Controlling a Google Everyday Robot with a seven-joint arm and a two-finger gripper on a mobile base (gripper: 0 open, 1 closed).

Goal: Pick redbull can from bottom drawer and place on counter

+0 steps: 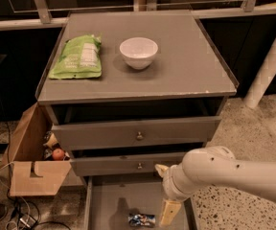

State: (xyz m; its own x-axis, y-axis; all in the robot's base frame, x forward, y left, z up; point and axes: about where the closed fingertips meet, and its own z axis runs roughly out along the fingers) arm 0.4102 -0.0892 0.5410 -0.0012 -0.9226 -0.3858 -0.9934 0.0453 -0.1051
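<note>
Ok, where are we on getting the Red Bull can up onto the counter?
Done: the bottom drawer is pulled open. In hand: the gripper is down inside it, close beside the redbull can, which lies on its side on the drawer floor, not lifted. Left: grasp the can, raise it and set it on the counter, which already holds a green bag and a white bowl.

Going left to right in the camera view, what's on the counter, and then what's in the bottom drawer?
On the counter: snack bag → bowl. In the bottom drawer: redbull can → gripper, hanging just right of it.
</note>
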